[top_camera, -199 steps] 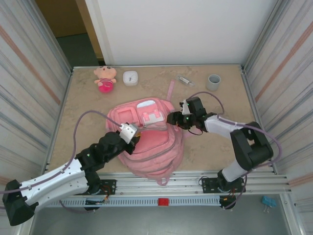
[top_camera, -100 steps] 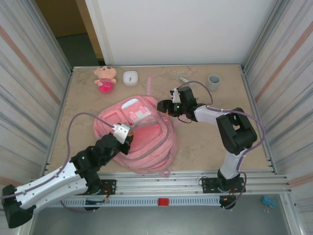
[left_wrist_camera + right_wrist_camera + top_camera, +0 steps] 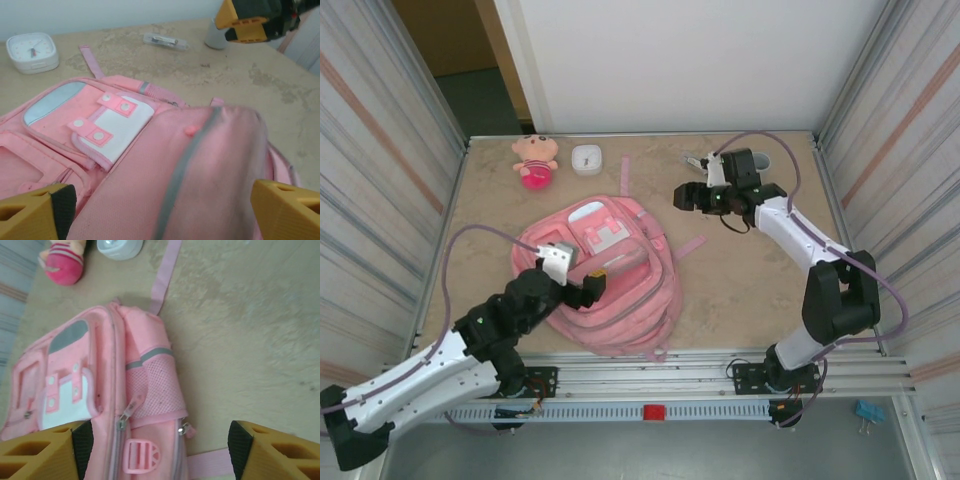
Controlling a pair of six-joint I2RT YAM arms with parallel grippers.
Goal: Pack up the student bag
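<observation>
The bag (image 3: 610, 270) lies flat in the middle of the worktop (image 3: 760, 290), pockets up. It is pink with white trim, and a grey-blue panel sits at the far end of its front. One strap (image 3: 623, 178) runs from its far edge out across the stone-patterned top. Another pokes out to its right.

The left claw (image 3: 160, 205) is down over the bag's near-left part with its yellow fingers (image 3: 35, 212) spread wide. From its wrist camera, a raised fold of pink fabric with a grey zip line stands between them. I cannot tell whether either finger touches the fold, but they are not clamped on it.

The right claw (image 3: 157, 450) hangs in the air off the bag's far-right corner. Its jaws are apart with nothing between them. Below it you can see the bag's mesh side pocket, two zip pulls and a pink buckle.

Beyond the bag's far-left corner, near the back edge of the worktop, sits a small doll (image 3: 535, 160). A white clock (image 3: 586, 158) is just to the right of it. Both are well apart from the bag. Beyond the bag's far-right side lies a clear tube (image 3: 165, 41). In the left wrist view, a grey cup (image 3: 215, 36) stands a little further that way, partly behind the right claw. Neither of them touches the bag.
</observation>
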